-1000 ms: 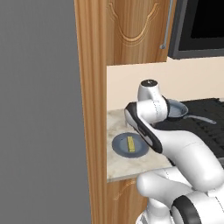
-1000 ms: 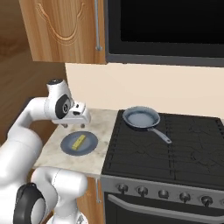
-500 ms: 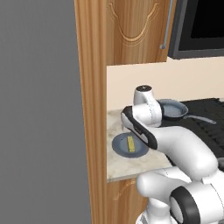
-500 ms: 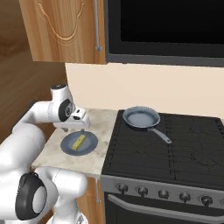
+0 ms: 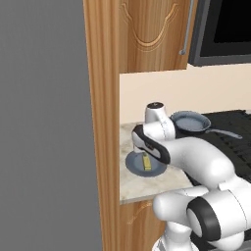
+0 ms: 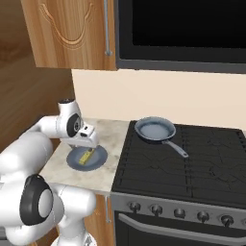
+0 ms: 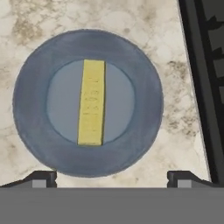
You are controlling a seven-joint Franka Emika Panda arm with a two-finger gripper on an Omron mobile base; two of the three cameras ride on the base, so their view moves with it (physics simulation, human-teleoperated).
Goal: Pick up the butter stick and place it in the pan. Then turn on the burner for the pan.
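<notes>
The butter stick (image 7: 92, 102) lies flat in the middle of a round grey-blue plate (image 7: 30, 131) on the speckled stone counter (image 7: 43, 22), just left of the black gas cooktop (image 6: 192, 158), so by the look of things nothing in the task is finished yet. The gripper (image 7: 112, 177) hangs directly above the plate with its jaws spread wide and empty; in the hand view the two fingertips (image 7: 41, 178) sit at the bottom, well apart, with the stick above and between them, a little toward the left one. The stick runs nearly straight up that view, so the jaws seem roughly set to close across its narrow width once lowered. The pan (image 6: 154, 129) stands empty on the rear left section of the cooktop, its long handle pointing toward the front right, and no flame shows on the burner (image 6: 144, 144) beneath it. Still to do, as I judge it: descend and grasp the stick, carry it across to the pan, release it there, then reach for a knob (image 6: 134, 206) on the stove front to light the burner.
</notes>
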